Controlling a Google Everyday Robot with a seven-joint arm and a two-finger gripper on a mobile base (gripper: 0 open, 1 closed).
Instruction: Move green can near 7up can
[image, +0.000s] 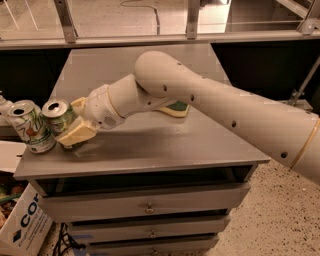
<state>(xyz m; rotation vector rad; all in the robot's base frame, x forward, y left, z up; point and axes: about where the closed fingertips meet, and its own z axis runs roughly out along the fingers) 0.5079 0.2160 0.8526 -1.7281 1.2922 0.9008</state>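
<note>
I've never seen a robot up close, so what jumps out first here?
The big cream arm stretches from the right across the grey cabinet top. At its left end, the gripper has its jaws up against the green can, tilted right beside the white 7up can at the left edge.

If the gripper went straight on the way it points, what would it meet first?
The gripper, up against the green can near the table's left edge, points left. First in line is likely the green can, with the 7up can just beyond; the gap between cans is hard to judge.
</note>
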